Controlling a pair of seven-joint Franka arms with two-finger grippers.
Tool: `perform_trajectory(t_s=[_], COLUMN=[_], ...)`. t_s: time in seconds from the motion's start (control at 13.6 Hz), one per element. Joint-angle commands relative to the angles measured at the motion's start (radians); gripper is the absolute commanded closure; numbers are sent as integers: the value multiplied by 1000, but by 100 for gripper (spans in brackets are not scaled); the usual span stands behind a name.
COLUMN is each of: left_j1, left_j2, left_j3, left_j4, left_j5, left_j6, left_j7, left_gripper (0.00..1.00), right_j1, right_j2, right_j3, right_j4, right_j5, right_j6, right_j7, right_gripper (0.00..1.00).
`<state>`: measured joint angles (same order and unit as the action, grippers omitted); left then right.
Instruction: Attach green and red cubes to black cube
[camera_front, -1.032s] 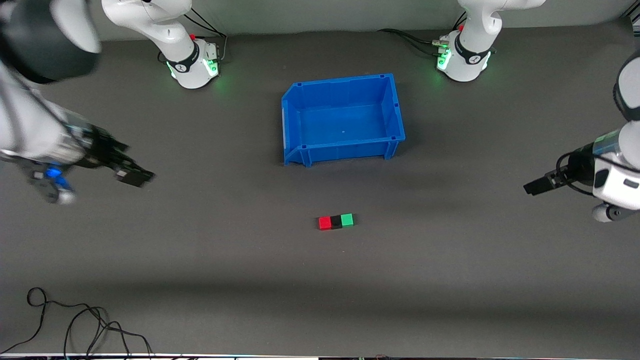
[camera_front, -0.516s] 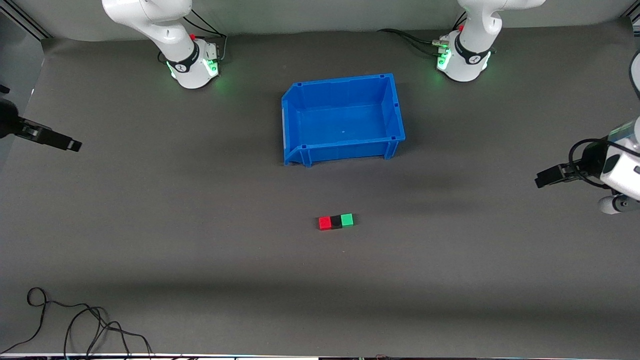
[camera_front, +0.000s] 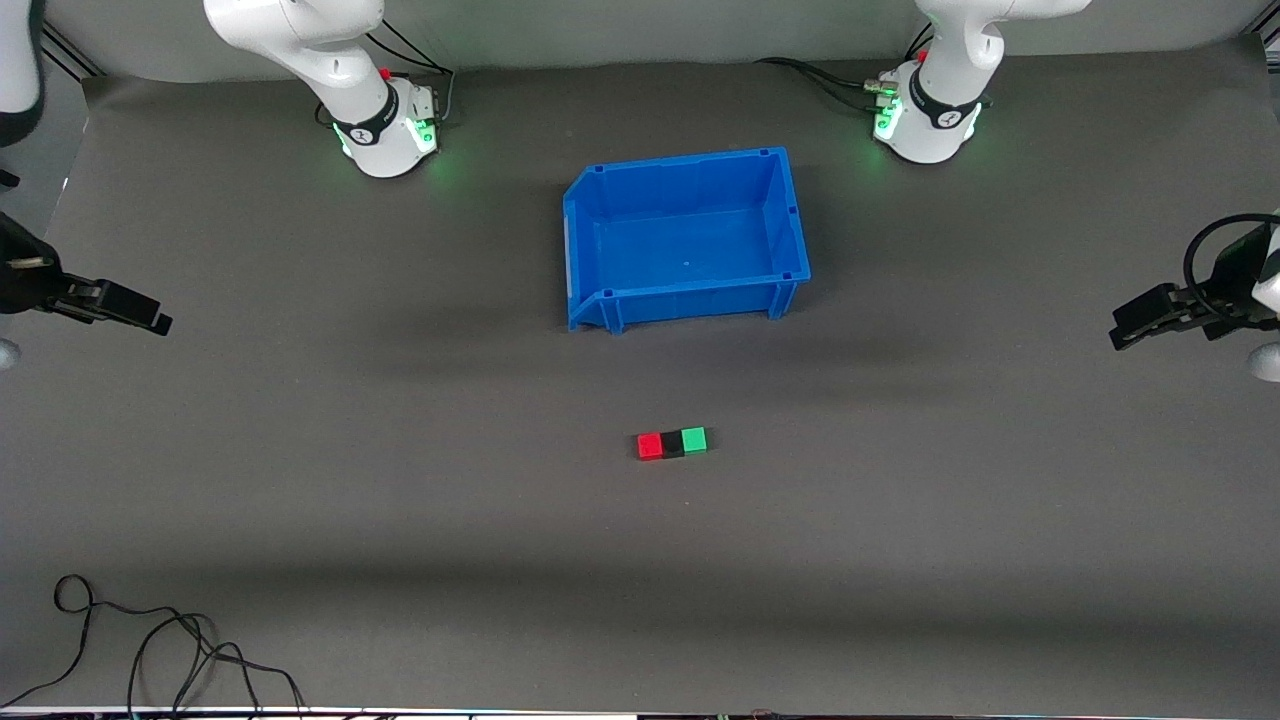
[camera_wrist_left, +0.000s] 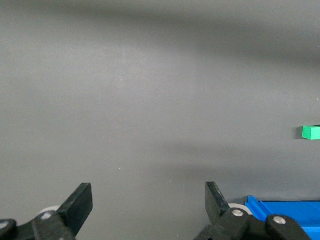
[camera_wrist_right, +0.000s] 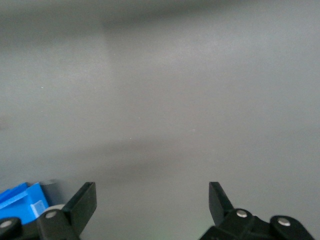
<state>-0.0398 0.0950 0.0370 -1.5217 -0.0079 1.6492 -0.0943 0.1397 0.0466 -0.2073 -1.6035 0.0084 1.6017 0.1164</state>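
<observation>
The red cube (camera_front: 650, 446), the black cube (camera_front: 672, 444) and the green cube (camera_front: 694, 440) lie in one touching row on the mat, the black one in the middle. The row is nearer the front camera than the blue bin (camera_front: 582, 240). The green cube also shows in the left wrist view (camera_wrist_left: 311, 132). My left gripper (camera_front: 1130, 330) is open and empty, up at the left arm's end of the table. My right gripper (camera_front: 150, 320) is open and empty, up at the right arm's end. Both are well away from the cubes.
The blue bin stands empty in the middle of the table; its corners show in the left wrist view (camera_wrist_left: 280, 207) and the right wrist view (camera_wrist_right: 22, 200). A black cable (camera_front: 150, 650) lies coiled at the table's near edge at the right arm's end.
Both grippers have drawn away from the middle toward their own ends of the table. The three cubes and the bin have not moved.
</observation>
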Motion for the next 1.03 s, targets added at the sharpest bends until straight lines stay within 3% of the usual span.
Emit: perform_trajectory(t_s=[0.0, 0.52, 0.74, 0.96], left_j1=[-5, 1, -8, -11], left_j2=[-20, -66, -67, -67], left_j3=[-5, 0, -8, -19], left_j4=[-15, -15, -15, -15], left_j5=[16, 19, 46, 31], left_j6=[-8, -69, -98, -109], left_j7=[21, 76, 111, 113], left_gripper=[0, 0, 0, 0], right_j1=[18, -3, -155, -184], right_j2=[-25, -21, -28, -30], right_j3=[0, 22, 182, 218], right_j4=[-23, -21, -23, -24], right_j5=[-27, -22, -21, -21], right_j6=[17, 20, 18, 18], right_j7=[-18, -15, -4, -1], right_gripper=[0, 0, 0, 0])
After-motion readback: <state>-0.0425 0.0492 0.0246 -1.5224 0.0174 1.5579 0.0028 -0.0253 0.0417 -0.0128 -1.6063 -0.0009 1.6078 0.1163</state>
